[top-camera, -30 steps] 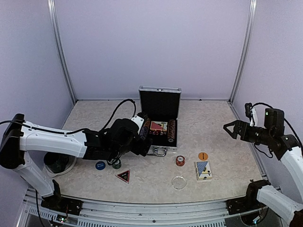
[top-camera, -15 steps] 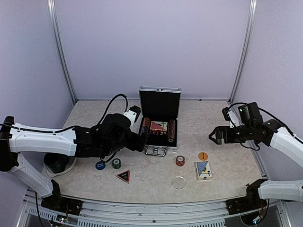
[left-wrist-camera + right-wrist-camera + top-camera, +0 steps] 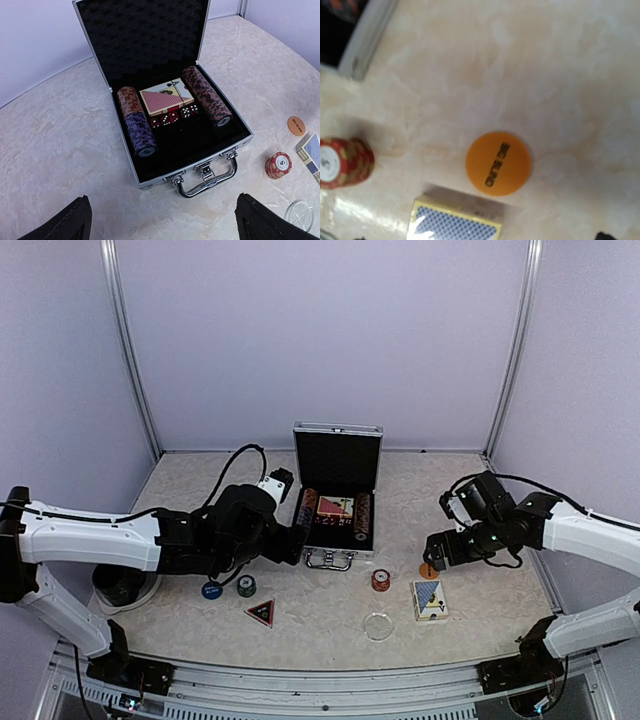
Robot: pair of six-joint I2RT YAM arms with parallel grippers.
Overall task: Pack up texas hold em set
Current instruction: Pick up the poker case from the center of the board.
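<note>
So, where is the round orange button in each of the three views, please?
Top external: right of centre, the orange button lies just above the blue card deck.
Left wrist: at the right edge, halfway down.
Right wrist: in the middle of the picture.
Shared landmark: the red chip stack, left of the button in every view.

Ribbed, silvery aluminium on the briefcase (image 3: pixel 156 180); polished metal on its handle (image 3: pixel 207 184); matt black dimpled foam as lining (image 3: pixel 145 40). Glossy marble-look finish on the desk (image 3: pixel 60 150). Smooth matt plastic on the orange button (image 3: pixel 498 163).
</note>
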